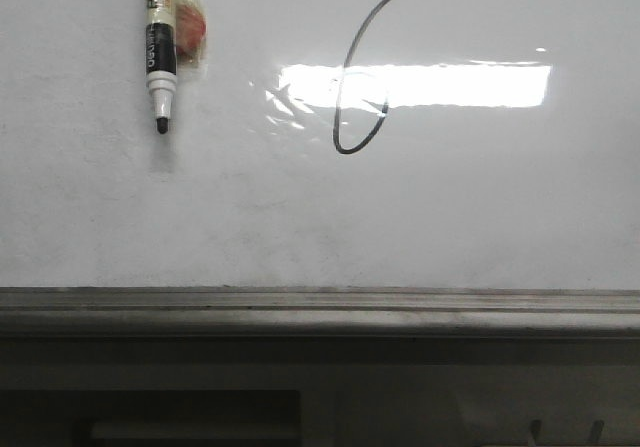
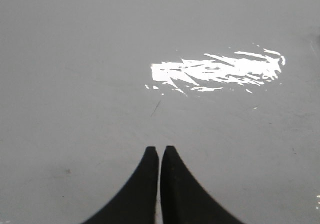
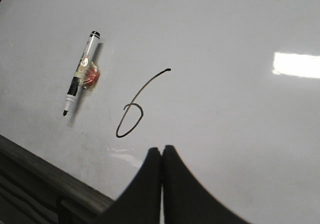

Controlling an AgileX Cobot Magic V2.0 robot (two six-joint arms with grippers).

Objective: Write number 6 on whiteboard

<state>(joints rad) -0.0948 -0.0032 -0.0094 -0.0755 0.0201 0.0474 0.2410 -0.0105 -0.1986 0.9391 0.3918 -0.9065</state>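
Toward the upper middle of the whiteboard (image 1: pixel 470 217), a little right of centre, stands the number 6 (image 1: pixel 358 87): a thin black line that curves down from a high tail and ends in a small loop closed where its end crosses the stem. A bright rectangular light reflection (image 1: pixel 450 85) lies across the loop's upper part. Well to the left of it, near the board's top edge, a marker pen (image 1: pixel 160 47) sits upright against the surface with its black tip pointing down and a reddish blob of something behind its barrel; what fastens it there cannot be told.

The left pincer (image 2: pixel 159 156) has its two dark fingers pressed together over bare board, gripping nothing. The right pincer (image 3: pixel 161 156) is likewise closed and empty, hanging just below the drawn figure and apart from the pen. A grey ledge (image 1: pixel 320 302) runs along the board's lower edge.

Judged from how things lie, the figure is essentially written and the loop has no gap left to close. The board looks stiff, glossy and slippery, so a tip should glide with light pressure; fresh ink would likely smear if brushed. The pen looks light and rigid, best taken round the middle of its barrel, clear of the tip.
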